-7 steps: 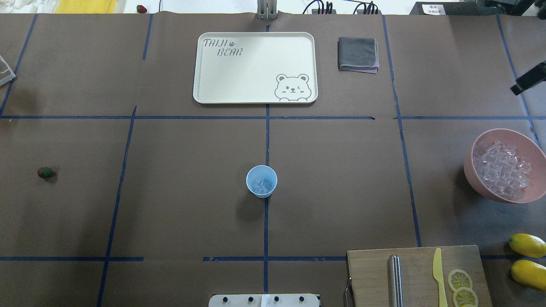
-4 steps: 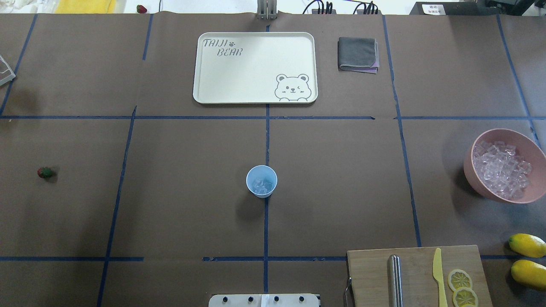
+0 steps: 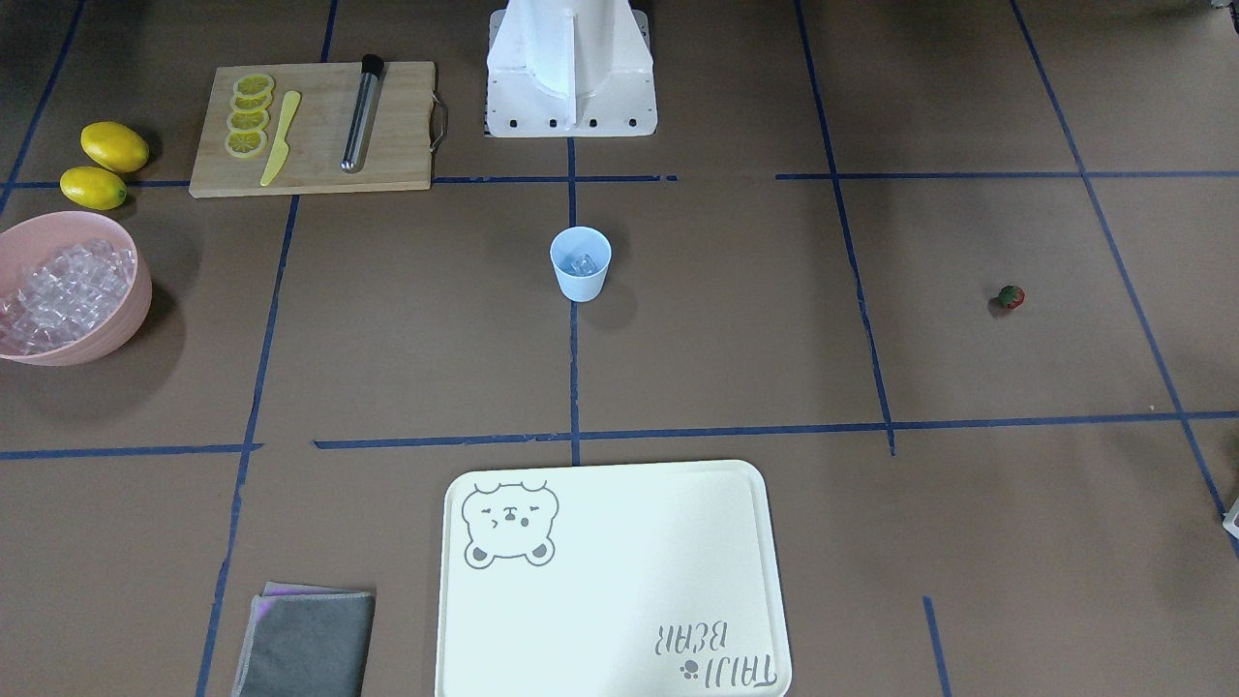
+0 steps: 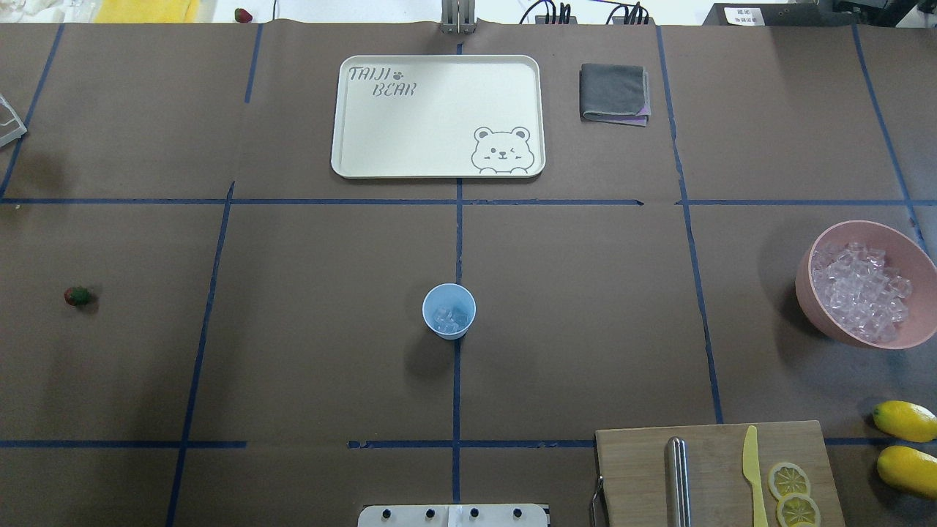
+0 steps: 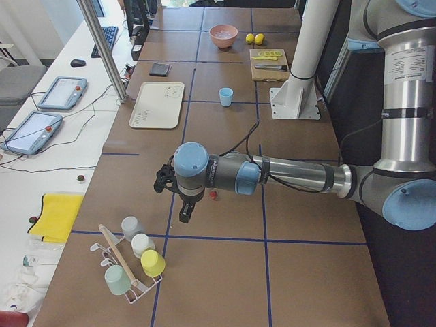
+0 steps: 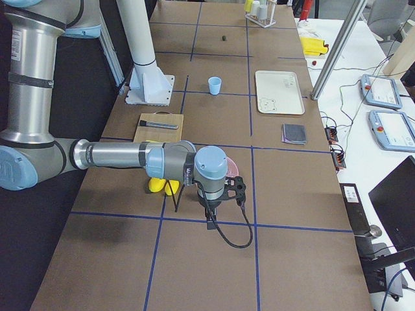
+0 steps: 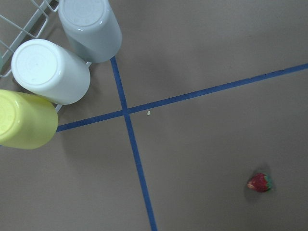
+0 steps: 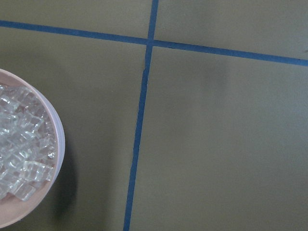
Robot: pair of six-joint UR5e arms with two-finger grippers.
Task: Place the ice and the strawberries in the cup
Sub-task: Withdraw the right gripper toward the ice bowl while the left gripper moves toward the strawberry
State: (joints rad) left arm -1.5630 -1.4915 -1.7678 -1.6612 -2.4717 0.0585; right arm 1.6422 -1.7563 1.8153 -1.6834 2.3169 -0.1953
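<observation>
Ice (image 4: 450, 318) lay in the bottom of the light blue cup (image 4: 448, 294), which stood upright on the centre tape line, well apart from everything else. More cubes filled the pink bowl (image 4: 804, 289) at the table's right edge. 1 strawberry (image 4: 78, 296) lay on the brown paper far to the left, well apart from the cup. The left gripper (image 5: 184, 214) hung over the table near that strawberry, with 4 upturned cups (image 7: 50, 72) in a rack close by. Whether its fingers were apart or together could not be told. The right gripper (image 6: 211, 220) hung just beside the bowl, and its fingers could not be judged either. 2 lemons (image 4: 905, 421) lay near a cutting board (image 4: 637, 468).
</observation>
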